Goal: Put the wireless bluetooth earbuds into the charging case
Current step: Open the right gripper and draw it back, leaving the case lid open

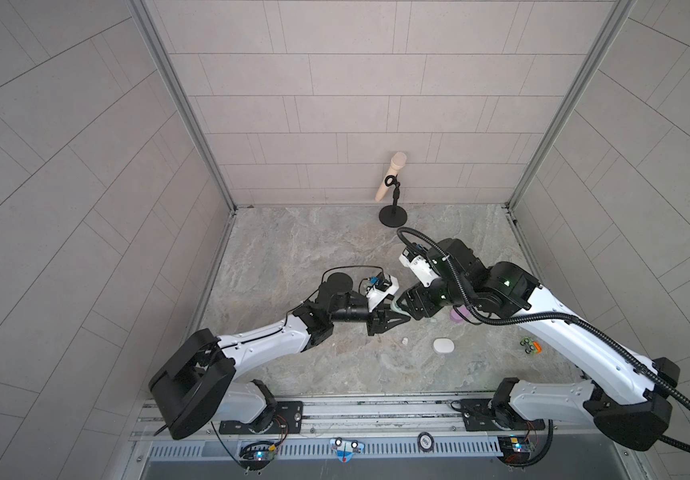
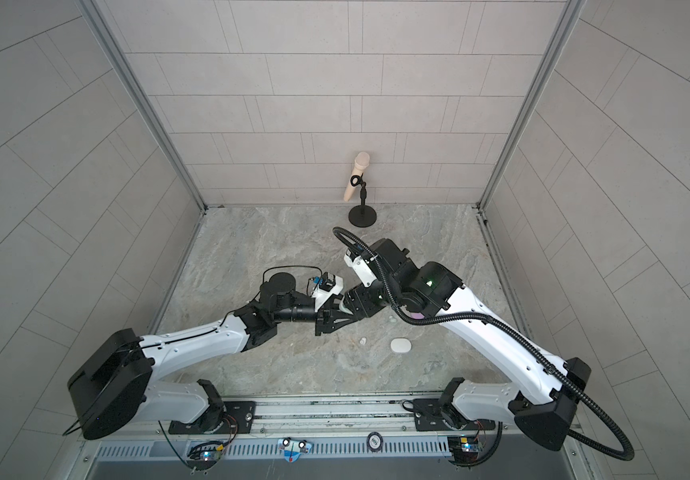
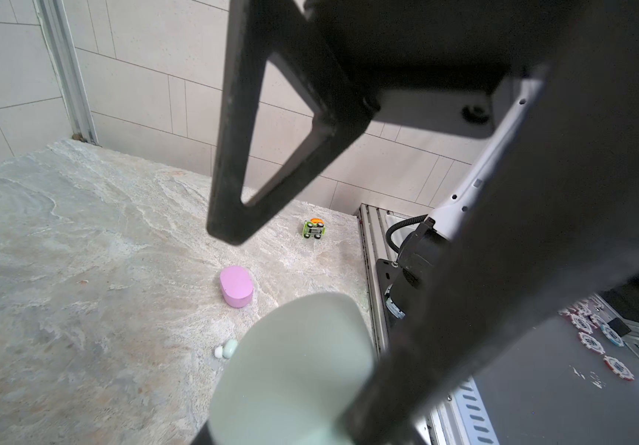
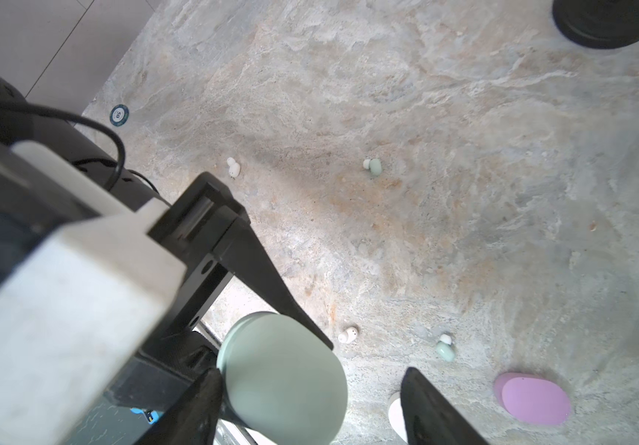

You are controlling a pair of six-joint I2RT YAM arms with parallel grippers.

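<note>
clamping smooth matte mint-green oval charging case (image 4: 283,377), left gripper (image 1: 397,313); right gripper (image 4: 312,371) spread apart beside it, over veined stone tabletop (image 4: 464,192).

mint-green charging case (image 4: 283,377) held aloft, mint earbuds (image 4: 375,168) and white earbuds (image 4: 348,335) lying loose, scattered on the table (image 4: 464,115)

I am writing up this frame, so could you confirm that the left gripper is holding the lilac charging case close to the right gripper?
Not quite: the left gripper holds the mint-green case, not the lilac one, as the right wrist view shows. The lilac case lies on the table. The held case is indeed close to the right gripper.
</note>
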